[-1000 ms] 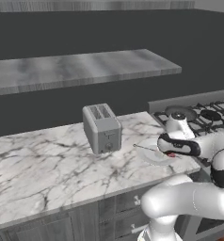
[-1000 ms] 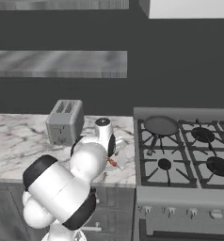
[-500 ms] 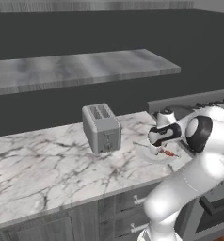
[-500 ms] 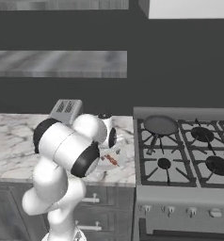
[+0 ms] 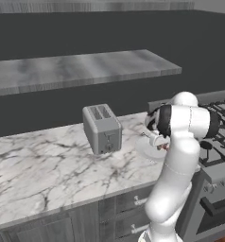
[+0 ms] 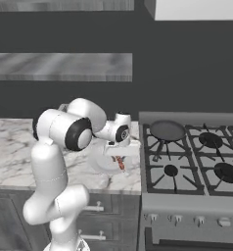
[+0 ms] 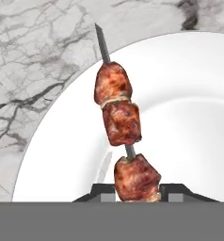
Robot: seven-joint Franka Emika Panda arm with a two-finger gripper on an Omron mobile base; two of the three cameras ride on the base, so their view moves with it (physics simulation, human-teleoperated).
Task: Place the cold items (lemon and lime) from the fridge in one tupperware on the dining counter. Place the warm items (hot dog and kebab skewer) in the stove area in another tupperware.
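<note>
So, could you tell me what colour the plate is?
White plate, clearest in the hand view.

arm: white Franka arm with dark joints rises from the base, elbow bent high, forearm reaching forward and down | wrist: turned downward, hand pointing at the surface below | gripper point(image 7: 136, 190): two small dark fingertips closed on the lowest meat chunk of the brown kebab skewer point(image 7: 119, 124), which extends away beyond the tips

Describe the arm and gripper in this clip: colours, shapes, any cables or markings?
The arm is glossy white with rounded, tubular links and dark grey to black bands at the joints. No cables or markings are visible. The gripper has two small dark fingertips, seen close in the hand view.
</note>
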